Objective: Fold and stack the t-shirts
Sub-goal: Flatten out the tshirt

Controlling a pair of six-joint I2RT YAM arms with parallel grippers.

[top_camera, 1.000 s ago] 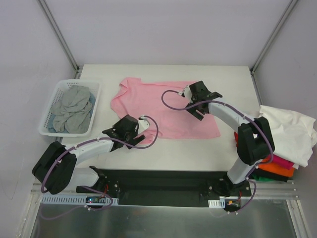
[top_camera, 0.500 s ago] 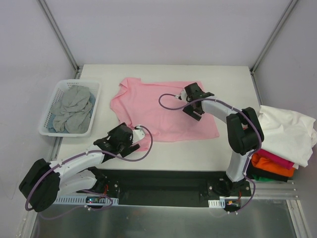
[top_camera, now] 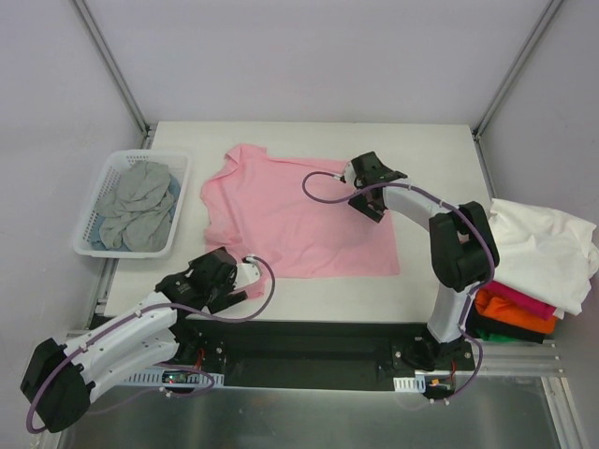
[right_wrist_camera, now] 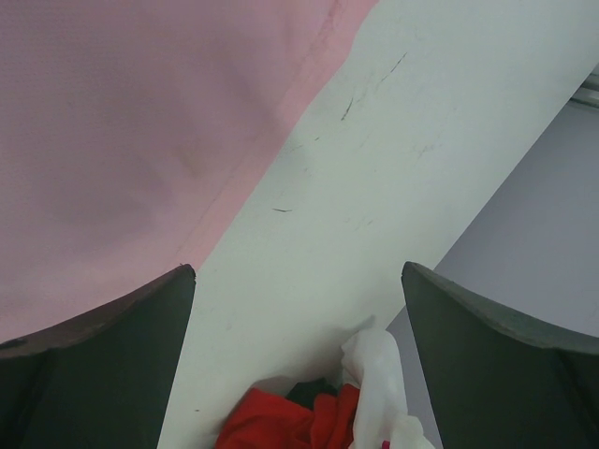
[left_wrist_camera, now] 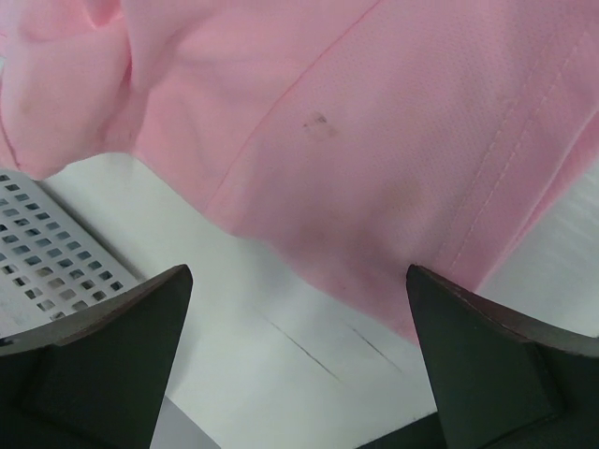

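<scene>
- The pink shirt (top_camera: pixel 295 220) lies spread flat on the middle of the bench (top_camera: pixel 440 159), collar toward the left and hem toward the right.
- The left hand (top_camera: pixel 217 273) sits low at the near left corner of the pink shirt, at its near sleeve. Its fingers (left_wrist_camera: pixel 103 355) are spread wide with nothing between them.
- In the left wrist view, the pink shirt (left_wrist_camera: pixel 374 140) fills the upper part. Bare bench (left_wrist_camera: pixel 281 374) shows between the fingers, and the basket (left_wrist_camera: pixel 47 262) is at the left.
- The right hand (top_camera: pixel 372 178) is over the far right edge of the pink shirt. Its fingers (right_wrist_camera: pixel 94 365) are spread apart and grip nothing.
- The right wrist view shows the pink shirt's edge (right_wrist_camera: pixel 122 140) at the left and bare bench (right_wrist_camera: pixel 374 168) beside it. Bits of a red shirt (right_wrist_camera: pixel 281 421) and white cloth (right_wrist_camera: pixel 379 374) show at the bottom.
- The white basket (top_camera: pixel 94 245) stands at the bench's left side, with a crumpled grey shirt (top_camera: pixel 138 206) inside.
- A pile sits off the bench's right edge: a loose white shirt (top_camera: pixel 547 248) on top, then a magenta shirt (top_camera: pixel 524 301), an orange shirt (top_camera: pixel 515 318) and a black shirt (top_camera: pixel 487 329).
</scene>
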